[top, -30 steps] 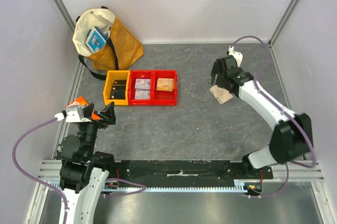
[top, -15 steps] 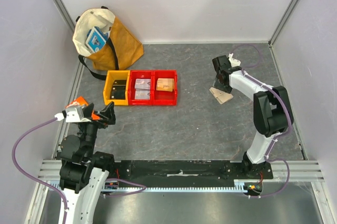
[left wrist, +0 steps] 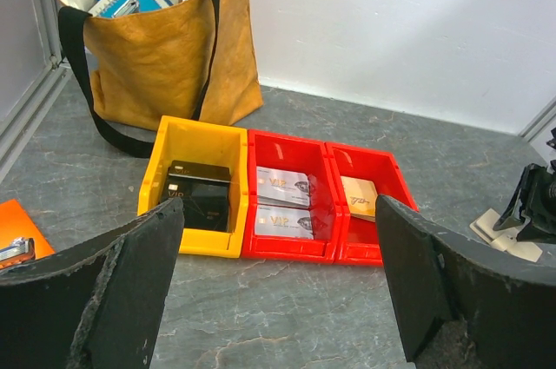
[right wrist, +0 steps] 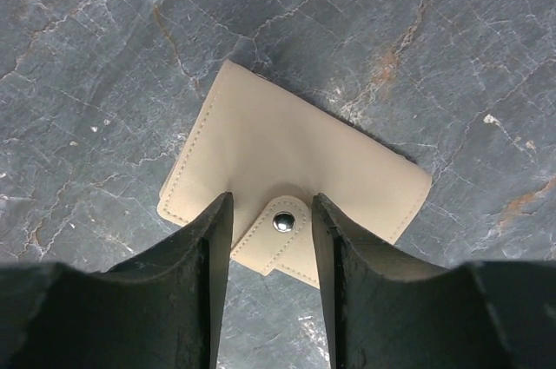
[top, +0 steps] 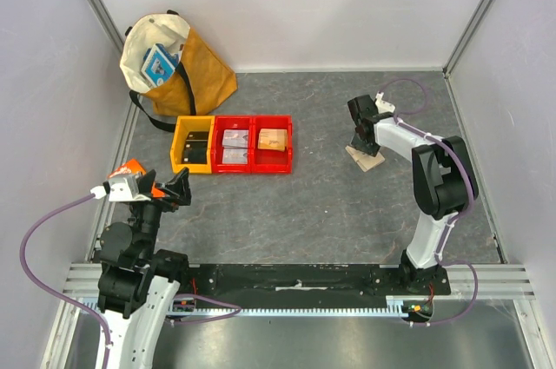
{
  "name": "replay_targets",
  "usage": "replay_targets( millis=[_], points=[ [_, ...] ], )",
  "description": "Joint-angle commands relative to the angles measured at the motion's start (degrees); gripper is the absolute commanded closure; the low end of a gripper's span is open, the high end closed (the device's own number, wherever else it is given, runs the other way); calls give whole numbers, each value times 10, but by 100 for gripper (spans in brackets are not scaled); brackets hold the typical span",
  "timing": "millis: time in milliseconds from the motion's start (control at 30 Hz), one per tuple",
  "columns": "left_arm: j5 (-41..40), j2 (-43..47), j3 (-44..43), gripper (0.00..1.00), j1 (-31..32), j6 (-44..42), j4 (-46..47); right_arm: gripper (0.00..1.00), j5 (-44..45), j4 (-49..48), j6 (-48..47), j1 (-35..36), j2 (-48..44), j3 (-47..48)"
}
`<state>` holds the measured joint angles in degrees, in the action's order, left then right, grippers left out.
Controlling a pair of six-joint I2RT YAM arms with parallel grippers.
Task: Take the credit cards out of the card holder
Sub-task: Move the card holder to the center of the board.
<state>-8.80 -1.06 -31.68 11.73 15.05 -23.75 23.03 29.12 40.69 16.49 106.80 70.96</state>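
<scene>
The holder (right wrist: 287, 148) lies snapped shut on the table (right wrist: 104, 39), with the cards unseen inside. The right gripper (right wrist: 272, 204) straddles its tab (right wrist: 261, 243), half-closed; I cannot tell whether it pinches. Grip only the tab and lift gently to unsnap. The left gripper (left wrist: 278, 221) hangs wide open.

Two robot arms, the left arm (top: 130, 273) and the right arm (top: 439, 174), stand with one beige card holder (right wrist: 287, 169), three bins (one yellow bin (left wrist: 195, 243), two red bins (left wrist: 291, 247) (left wrist: 395, 187)), one mustard tote bag (left wrist: 156, 56), one orange package (top: 135, 167), two cards marked VIP (left wrist: 282, 184) (left wrist: 280, 220), one tan block (left wrist: 358, 194) and two stacks of black cards (left wrist: 198, 188).
</scene>
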Motion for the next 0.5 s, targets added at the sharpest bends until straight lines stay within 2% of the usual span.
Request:
replay_targets(
  millis=[0, 200, 367, 467],
  points=[
    [-2, 5, -8, 4, 1, -16, 9, 54, 8, -12, 13, -1, 5, -16],
    [-1, 6, -8, 5, 1, -16, 9, 65, -5, -15, -21, 9, -22, -43],
    [0, 4, -8, 5, 1, -17, 9, 72, -29, -17, -94, 42, -48, -64],
    [3, 0, -8, 5, 1, -18, 8, 73, -60, -19, -136, 71, -62, -77]
  ],
)
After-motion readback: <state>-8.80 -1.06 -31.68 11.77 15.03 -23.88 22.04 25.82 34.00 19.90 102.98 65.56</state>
